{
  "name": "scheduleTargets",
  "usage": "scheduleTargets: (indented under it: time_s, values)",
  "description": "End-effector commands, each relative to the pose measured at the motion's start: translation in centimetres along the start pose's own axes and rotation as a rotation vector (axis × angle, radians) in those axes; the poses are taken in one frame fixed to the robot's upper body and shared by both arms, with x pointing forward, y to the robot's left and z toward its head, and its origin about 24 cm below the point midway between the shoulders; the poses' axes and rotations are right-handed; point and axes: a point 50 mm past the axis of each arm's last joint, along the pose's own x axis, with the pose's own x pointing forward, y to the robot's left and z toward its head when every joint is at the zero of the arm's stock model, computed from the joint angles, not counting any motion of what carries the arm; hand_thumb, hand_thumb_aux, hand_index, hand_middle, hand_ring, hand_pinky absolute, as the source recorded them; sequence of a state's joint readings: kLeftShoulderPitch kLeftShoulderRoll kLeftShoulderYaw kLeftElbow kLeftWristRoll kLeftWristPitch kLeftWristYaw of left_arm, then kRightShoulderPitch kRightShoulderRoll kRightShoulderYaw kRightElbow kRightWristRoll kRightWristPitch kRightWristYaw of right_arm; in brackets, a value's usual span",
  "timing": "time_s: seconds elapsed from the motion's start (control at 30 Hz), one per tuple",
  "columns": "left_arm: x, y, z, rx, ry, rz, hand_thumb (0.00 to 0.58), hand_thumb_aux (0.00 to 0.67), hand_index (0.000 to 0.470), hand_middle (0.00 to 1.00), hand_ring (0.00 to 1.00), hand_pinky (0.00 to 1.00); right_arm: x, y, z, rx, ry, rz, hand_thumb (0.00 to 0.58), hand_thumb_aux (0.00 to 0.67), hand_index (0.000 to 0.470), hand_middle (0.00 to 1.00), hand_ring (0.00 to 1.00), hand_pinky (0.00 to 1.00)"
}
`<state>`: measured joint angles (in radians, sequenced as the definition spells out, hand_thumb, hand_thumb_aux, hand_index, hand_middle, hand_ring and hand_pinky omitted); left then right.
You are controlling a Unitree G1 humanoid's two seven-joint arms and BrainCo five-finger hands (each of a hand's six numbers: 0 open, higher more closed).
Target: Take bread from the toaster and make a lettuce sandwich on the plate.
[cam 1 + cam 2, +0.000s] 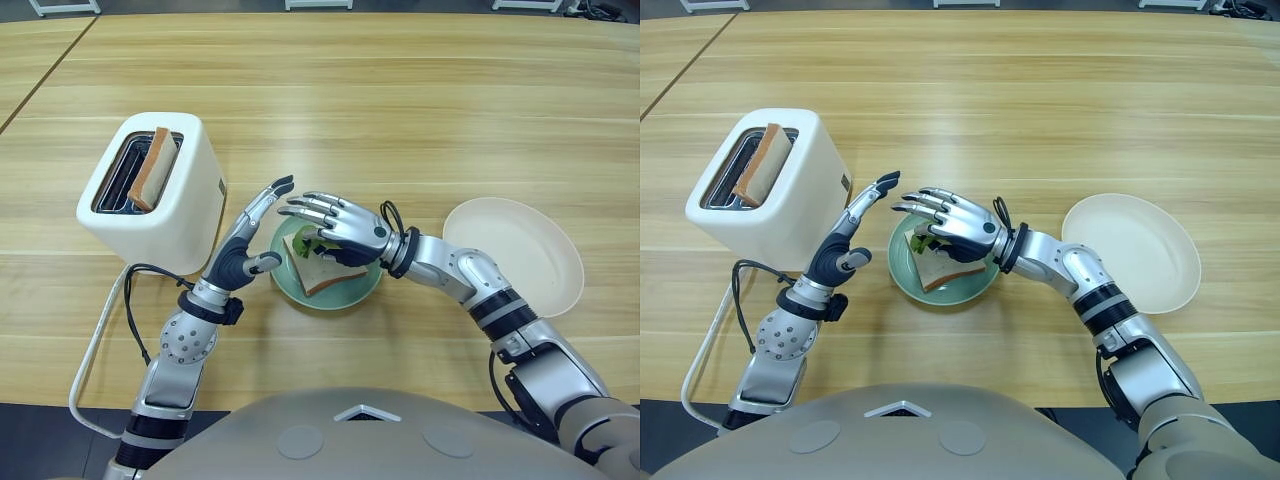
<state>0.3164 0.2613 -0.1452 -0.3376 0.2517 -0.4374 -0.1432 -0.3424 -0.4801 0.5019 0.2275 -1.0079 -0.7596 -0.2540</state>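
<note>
Where the right hand's fingers (310, 208) stretch out flat and spread apart, I see them holding nothing, poised just above a leaf of lettuce (305, 245) that lies on a bread slice (328, 272) in the green plate (330, 303). The right hand (345, 228) hovers palm down over that plate. Just beside the plate's left rim, the left hand (245, 248) stands with its fingers straight and apart, gripping nothing. Further left, a white toaster (165, 215) holds a toast slice (152, 168) upright in one slot. A cream plate (520, 250) sits to the right on the wooden table (400, 100).
</note>
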Motion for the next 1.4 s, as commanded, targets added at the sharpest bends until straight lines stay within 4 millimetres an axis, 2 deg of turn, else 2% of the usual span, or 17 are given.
scheduleTargets:
  time_s: [0.03,0.37,0.57,0.97,1.23,1.27,1.3,1.33,1.4]
  values:
    - [-0.1,-0.1,-0.1,-0.008,0.006,-0.011,0.000,0.000,0.000,0.00,0.00,0.00,0.3,0.3,0.0,-0.027,-0.012,0.005,0.580,0.670,0.470,0.00,0.00,0.00]
    - [0.0,-0.2,-0.1,-0.012,0.005,-0.015,0.000,0.000,0.000,0.00,0.00,0.00,1.0,0.4,-0.2,-0.061,-0.012,-0.037,0.580,0.670,0.470,0.00,0.00,0.00]
    - [0.0,-0.3,-0.2,-0.016,0.007,-0.018,0.000,0.000,0.000,0.00,0.00,0.00,1.2,-1.3,-0.3,-0.117,-0.018,-0.105,0.580,0.670,0.470,0.00,0.00,0.00]
    - [-0.2,-0.3,-0.1,-0.018,0.013,-0.018,0.000,0.000,0.000,0.00,0.00,0.00,1.0,2.5,-0.1,-0.013,-0.023,0.022,0.580,0.670,0.470,0.00,0.00,0.00]
    - [-0.3,-0.3,-0.1,-0.018,0.016,-0.016,0.000,0.000,0.000,0.00,0.00,0.00,0.7,2.3,0.4,-0.021,-0.051,0.027,0.580,0.670,0.470,0.00,0.00,0.00]
    - [-0.3,-0.3,-0.1,-0.018,0.017,-0.016,0.000,0.000,0.000,0.00,0.00,0.00,0.6,2.4,0.4,-0.023,-0.050,0.031,0.579,0.641,0.450,0.00,0.00,0.00]
    - [-0.4,-0.3,-0.1,-0.017,0.018,-0.015,0.000,0.000,0.000,0.00,0.00,0.00,0.6,2.4,0.4,-0.028,-0.049,0.032,0.452,0.355,0.249,0.00,0.00,0.00]
    - [-0.4,-0.3,-0.1,-0.017,0.019,-0.015,0.000,0.000,0.000,0.00,0.00,0.00,0.5,2.4,0.4,-0.030,-0.048,0.030,0.000,0.000,0.000,0.00,0.00,0.00]
    - [-0.4,-0.3,-0.2,-0.016,0.019,-0.015,0.000,0.000,0.000,0.00,0.00,0.00,0.4,2.2,0.4,-0.032,-0.046,0.023,0.000,0.000,0.000,0.00,0.00,0.00]
